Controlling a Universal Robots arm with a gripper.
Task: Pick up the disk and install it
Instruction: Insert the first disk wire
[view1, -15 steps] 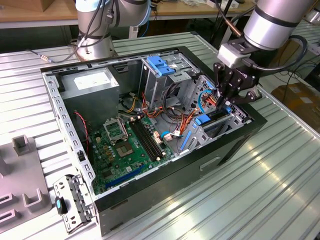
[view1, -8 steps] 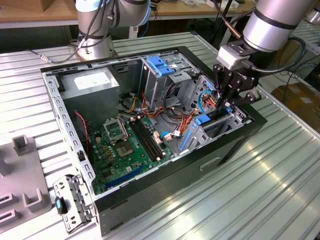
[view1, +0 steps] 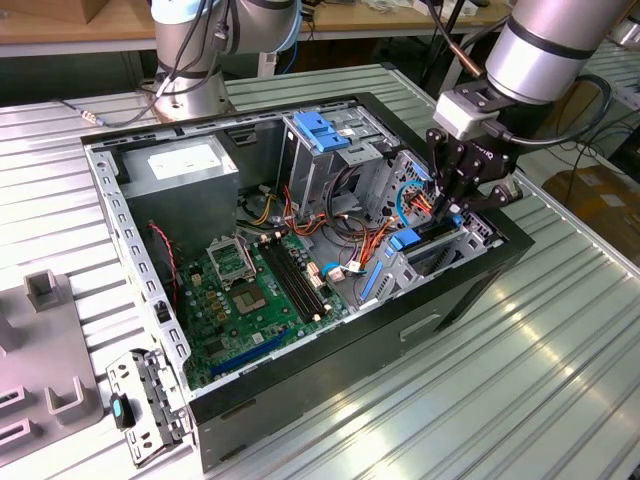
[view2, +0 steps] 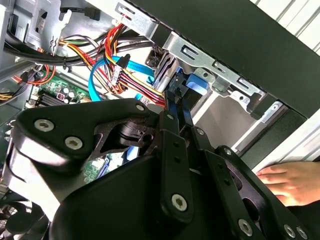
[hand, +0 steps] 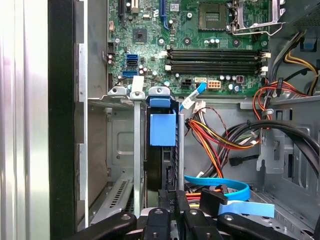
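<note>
A robot arm (view1: 545, 40) is seen at the upper right of the exterior view, built as a thick silver-grey cylinder with a darker grey band across it. A black cable is looped beside it. Below the cylinder a pale grey boxy block is mounted, and from this a black gripper (view1: 452, 205) made of angular linked bars is hung. At the upper left of the same view, a second silver-grey jointed column with light blue rings and black cables is shown. In the second wrist view, the gripper (view2: 175, 107) is shown in matt black, with broad rounded plates and narrow bars joined by silver round-headed screws.
</note>
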